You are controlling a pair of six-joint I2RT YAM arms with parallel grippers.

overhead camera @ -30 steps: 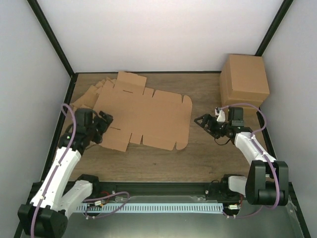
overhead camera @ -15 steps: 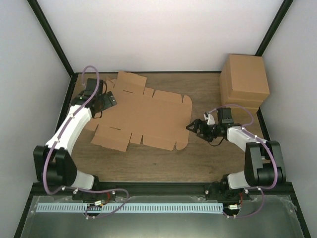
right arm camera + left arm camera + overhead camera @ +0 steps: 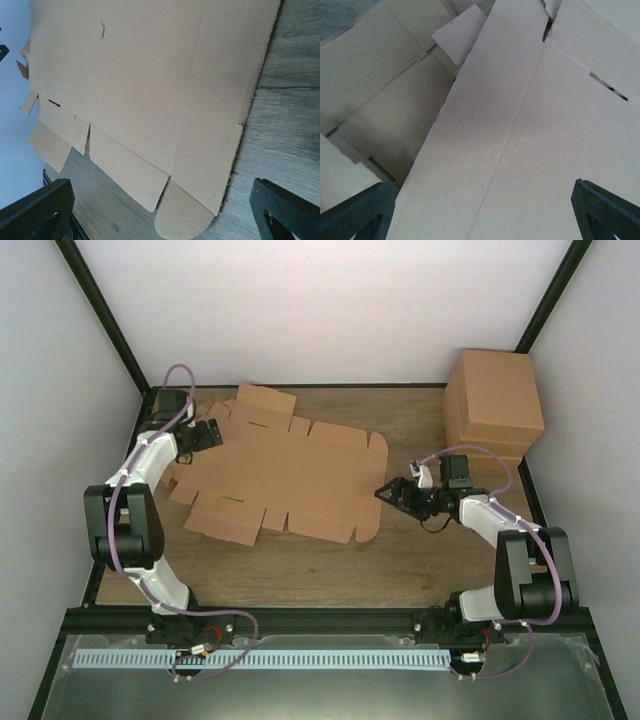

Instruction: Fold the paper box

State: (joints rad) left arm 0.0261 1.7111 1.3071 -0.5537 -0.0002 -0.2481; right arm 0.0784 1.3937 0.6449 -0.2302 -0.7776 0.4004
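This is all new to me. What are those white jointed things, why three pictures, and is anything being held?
Those are two robot arms bolted at the near edge of a wooden table. The wide picture comes from a fixed camera above and behind them; the other two from a camera on each wrist, so the dark shapes in the bottom corners are the arm's own fingers. A flat, unfolded paper box lies in the middle. At its left end is a heap of cardboard blanks; a stack of boxes stands far right. The left gripper hangs over the box's left end, the right gripper by its right edge. Both are open, holding nothing.
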